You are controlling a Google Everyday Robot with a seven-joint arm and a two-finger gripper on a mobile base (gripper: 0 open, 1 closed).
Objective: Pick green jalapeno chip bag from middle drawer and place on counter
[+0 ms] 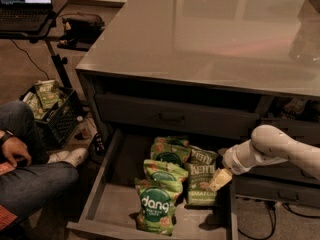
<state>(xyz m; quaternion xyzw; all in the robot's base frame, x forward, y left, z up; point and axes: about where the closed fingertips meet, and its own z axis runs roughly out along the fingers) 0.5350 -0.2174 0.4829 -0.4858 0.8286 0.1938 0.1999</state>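
The green jalapeno chip bag (201, 183) lies flat in the open middle drawer (116, 204), right of centre, its Kettle lettering facing up. My gripper (219, 180) hangs from the white arm (272, 146) at the drawer's right side, its pale fingertips right over the bag's right edge. The glossy grey counter (210, 34) spans the top of the cabinet above.
Several brighter green "dang" bags (156, 204) lie left of the Kettle bag in the drawer. A closed drawer front with a metal pull (172, 117) sits above. A seated person's legs (35, 176) and a black crate of bags (50, 109) are at the left.
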